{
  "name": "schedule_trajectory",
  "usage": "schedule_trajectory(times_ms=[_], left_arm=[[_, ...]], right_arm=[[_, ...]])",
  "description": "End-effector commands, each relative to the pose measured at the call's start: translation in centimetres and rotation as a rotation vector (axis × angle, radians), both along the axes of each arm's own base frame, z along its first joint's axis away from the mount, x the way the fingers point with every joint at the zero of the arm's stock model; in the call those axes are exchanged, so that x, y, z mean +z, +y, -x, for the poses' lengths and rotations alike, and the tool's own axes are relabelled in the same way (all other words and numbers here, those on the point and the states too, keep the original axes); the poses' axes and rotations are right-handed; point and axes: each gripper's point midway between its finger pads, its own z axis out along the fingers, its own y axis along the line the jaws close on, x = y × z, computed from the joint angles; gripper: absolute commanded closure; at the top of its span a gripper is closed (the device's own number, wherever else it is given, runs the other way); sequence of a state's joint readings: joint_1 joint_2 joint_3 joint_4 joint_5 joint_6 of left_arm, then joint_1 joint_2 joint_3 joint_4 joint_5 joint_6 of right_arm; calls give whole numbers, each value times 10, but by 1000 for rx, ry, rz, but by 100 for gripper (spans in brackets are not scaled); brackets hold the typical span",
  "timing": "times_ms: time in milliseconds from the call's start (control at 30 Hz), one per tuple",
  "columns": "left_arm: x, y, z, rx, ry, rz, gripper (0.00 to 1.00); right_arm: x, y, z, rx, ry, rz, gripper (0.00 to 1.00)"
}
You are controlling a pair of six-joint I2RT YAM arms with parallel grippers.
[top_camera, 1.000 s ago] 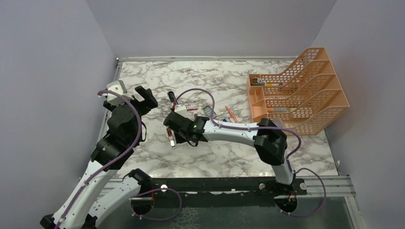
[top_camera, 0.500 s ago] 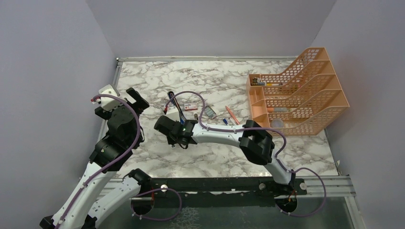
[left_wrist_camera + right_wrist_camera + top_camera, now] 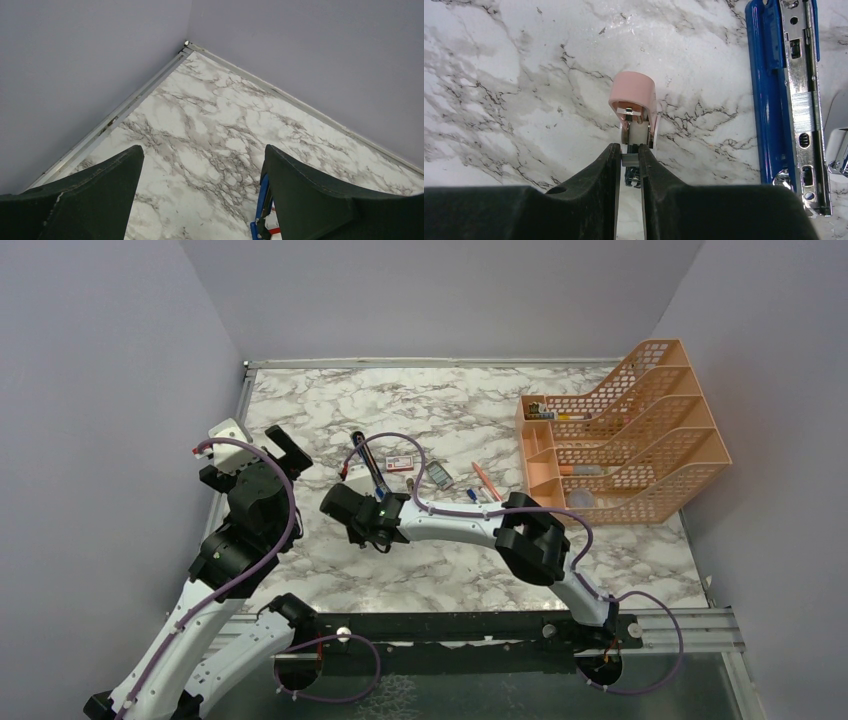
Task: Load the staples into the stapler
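Observation:
The blue stapler (image 3: 373, 475) lies open on the marble; the right wrist view shows its blue body (image 3: 771, 100) and silver channel (image 3: 801, 75), with a grey strip of staples (image 3: 806, 112) in it. The red-and-white staples box (image 3: 400, 462) and its grey tray (image 3: 438, 475) lie just right of the stapler. My right gripper (image 3: 358, 530) (image 3: 629, 150) is left of the stapler, shut on a small grey metal piece (image 3: 630, 160) at the near end of a pink-and-white object (image 3: 633, 92). My left gripper (image 3: 255, 458) (image 3: 202, 150) is open and empty, with the stapler's blue edge (image 3: 261, 200) by its right finger.
An orange mesh file tray (image 3: 625, 440) stands at the back right. Pens (image 3: 485, 480) lie between it and the staples box. The table's back left corner (image 3: 186, 44) and side rail are near the left gripper.
My right gripper has moved left and slightly back, over the pink-and-white object, which it now hides in the top view. My left gripper has swung left and turned.

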State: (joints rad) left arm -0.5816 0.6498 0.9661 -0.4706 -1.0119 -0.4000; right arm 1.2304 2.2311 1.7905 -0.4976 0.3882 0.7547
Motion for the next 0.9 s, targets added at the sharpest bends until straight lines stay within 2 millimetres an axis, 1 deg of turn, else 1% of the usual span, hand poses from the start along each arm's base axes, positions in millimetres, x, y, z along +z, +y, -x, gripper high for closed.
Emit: schedule_trajectory(times_ms=[0,100,467,700,867], left_arm=[[-3,6,3,23,4,-5,8],[-1,8,3,35,7,-16,8],[-1,5,2,20,6,-14,7],[-2,5,2,18,10,-18,7],[-2,3,1,14,8,-15,7]], right_arm=[[8,10,-2,15,-26,-27,75],[5,10,-4,8,-27,-13,75],[-8,4,-4,13,-23,40,75],[-9,1,-4,14,-25,59,75],[2,4,-4,19,-29,36,75]])
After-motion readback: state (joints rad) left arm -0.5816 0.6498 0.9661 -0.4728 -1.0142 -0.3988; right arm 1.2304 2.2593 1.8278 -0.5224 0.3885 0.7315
